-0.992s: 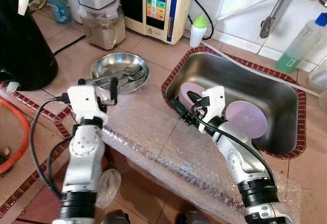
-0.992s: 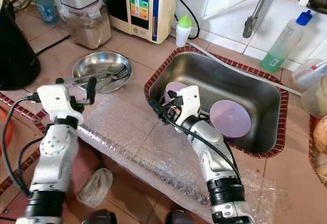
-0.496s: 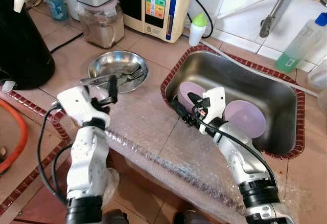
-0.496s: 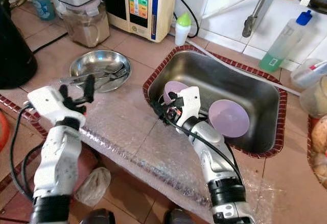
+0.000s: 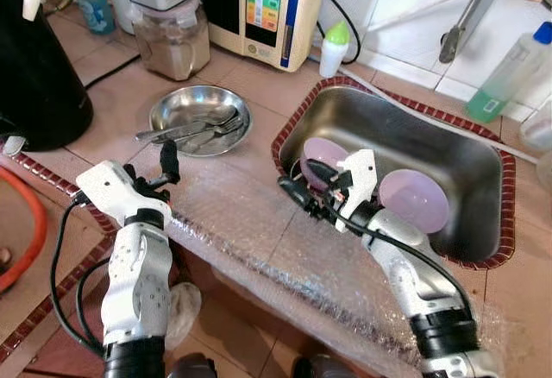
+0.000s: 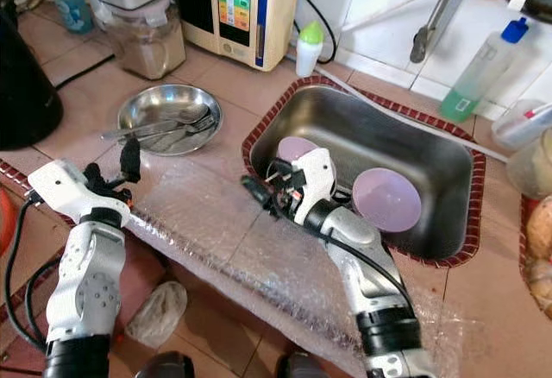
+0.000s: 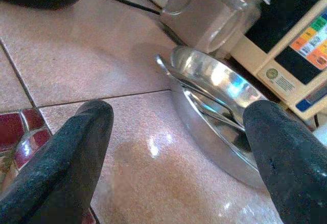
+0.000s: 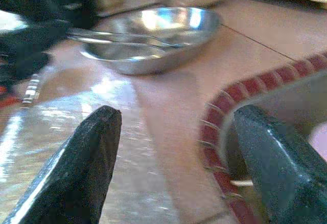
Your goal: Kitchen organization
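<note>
Near steel dish (image 5: 200, 119), left claw (image 5: 148, 167) spread, empty; right claw (image 6: 270, 182) spread at sink (image 6: 431, 149) rim.

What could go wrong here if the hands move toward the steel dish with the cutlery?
The cutlery sticks out over the rim of the steel dish, so the open left hand might knock a piece out. The bubble wrap under both hands looks loose and may slide. The open right hand hangs at the sink edge and may bump it.

home kitchen | steel sink (image 5: 448, 149) | tiled counter (image 5: 112, 102) | blender (image 5: 172, 24)
</note>
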You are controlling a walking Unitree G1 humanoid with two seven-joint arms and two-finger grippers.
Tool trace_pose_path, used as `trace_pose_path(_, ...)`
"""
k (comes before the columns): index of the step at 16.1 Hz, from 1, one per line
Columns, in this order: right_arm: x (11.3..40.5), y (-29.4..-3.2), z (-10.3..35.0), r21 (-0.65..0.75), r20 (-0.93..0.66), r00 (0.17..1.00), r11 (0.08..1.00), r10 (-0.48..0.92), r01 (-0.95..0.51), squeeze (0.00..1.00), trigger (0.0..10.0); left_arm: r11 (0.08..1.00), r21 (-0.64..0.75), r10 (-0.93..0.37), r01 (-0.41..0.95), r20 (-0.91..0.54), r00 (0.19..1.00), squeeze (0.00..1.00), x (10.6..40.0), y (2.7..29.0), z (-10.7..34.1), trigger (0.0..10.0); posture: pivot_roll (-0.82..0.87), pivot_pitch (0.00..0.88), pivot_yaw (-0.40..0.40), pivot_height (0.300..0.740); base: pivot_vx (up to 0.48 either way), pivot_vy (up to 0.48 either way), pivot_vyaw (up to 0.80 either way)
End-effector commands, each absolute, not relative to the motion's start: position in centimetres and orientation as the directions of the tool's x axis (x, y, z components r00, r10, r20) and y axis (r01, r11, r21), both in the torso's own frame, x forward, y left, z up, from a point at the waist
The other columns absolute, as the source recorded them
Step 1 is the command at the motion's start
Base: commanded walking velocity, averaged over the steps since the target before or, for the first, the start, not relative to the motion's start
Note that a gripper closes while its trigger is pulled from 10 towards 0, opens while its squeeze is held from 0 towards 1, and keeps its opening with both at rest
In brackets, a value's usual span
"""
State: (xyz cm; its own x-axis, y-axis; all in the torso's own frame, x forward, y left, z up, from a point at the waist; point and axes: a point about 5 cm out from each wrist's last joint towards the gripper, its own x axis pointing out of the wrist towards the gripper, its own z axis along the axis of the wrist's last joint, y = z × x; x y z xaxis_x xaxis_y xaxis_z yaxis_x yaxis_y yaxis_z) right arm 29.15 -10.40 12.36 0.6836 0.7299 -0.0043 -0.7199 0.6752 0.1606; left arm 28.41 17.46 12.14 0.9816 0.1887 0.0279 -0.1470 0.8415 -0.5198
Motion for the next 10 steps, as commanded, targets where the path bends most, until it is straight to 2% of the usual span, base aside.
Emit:
trace_pose_path(1,28.7,-10.3,12.7,0.161,0.002,0.649,0.641,0.761,-0.751,0.00,10.0,0.794,-0.590,0.172,-0.143,-0.007,0.985,0.00,28.7,16.1,11.6,10.0,-0.01,0.077,-0.072,0.740,0.000,0.000,0.00)
trace_pose_path(5,27.9,-10.1,12.6,0.140,-0.015,0.624,0.620,0.781,-0.772,0.00,10.0,0.753,-0.645,0.160,-0.129,-0.011,0.987,0.00,30.0,16.0,11.6,10.0,-0.03,0.077,-0.077,0.740,0.000,0.000,0.00)
trace_pose_path(6,27.9,-10.2,12.6,0.136,-0.018,0.623,0.619,0.782,-0.773,0.00,10.0,0.728,-0.673,0.165,-0.130,-0.012,0.986,0.00,30.3,16.0,11.5,2.0,-0.03,0.077,-0.078,0.740,0.000,0.000,0.00)
trace_pose_path(7,27.9,-10.2,12.6,0.134,-0.020,0.624,0.620,0.781,-0.773,0.00,10.0,0.726,-0.676,0.165,-0.129,-0.011,0.986,0.00,30.4,16.0,11.5,0.0,-0.03,0.077,-0.078,0.740,0.000,0.000,0.00)
trace_pose_path(10,27.7,-10.5,12.7,0.131,-0.029,0.624,0.622,0.781,-0.772,0.00,10.0,0.705,-0.696,0.178,-0.137,-0.013,0.984,0.00,31.0,16.3,11.4,0.0,-0.04,0.077,-0.079,0.740,0.000,0.000,0.00)
